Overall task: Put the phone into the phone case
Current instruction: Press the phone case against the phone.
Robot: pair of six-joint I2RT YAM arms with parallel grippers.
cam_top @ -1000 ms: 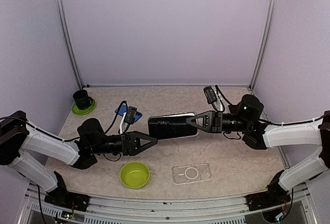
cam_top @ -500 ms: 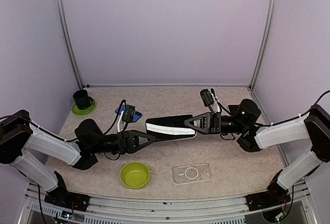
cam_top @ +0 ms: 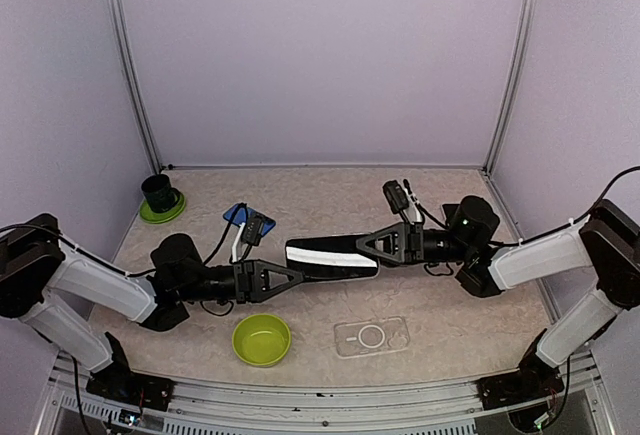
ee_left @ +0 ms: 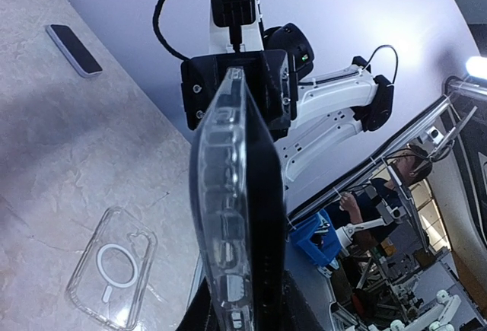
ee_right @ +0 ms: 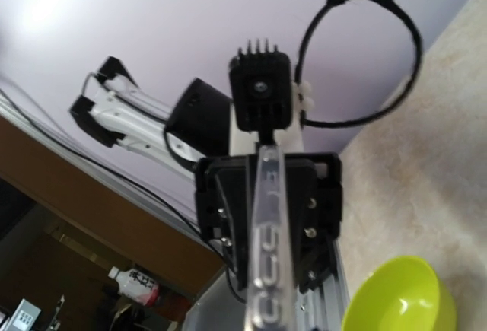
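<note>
Beige marbled table (cam_top: 300, 195): supporting surface.
Black slab phone (cam_top: 330, 258): aloft on edge over table centre, between both arms.
Clear plastic phone case (cam_top: 371, 336): flat, 5 o'clock of phone, well apart.
Left end effector (cam_top: 297, 273): clamped on phone's 9 o'clock end.
Right end effector (cam_top: 362, 246): at phone's 3 o'clock end; grip cannot be told.
Lime-green round bowl (cam_top: 262, 340): 7 o'clock of phone.
</note>
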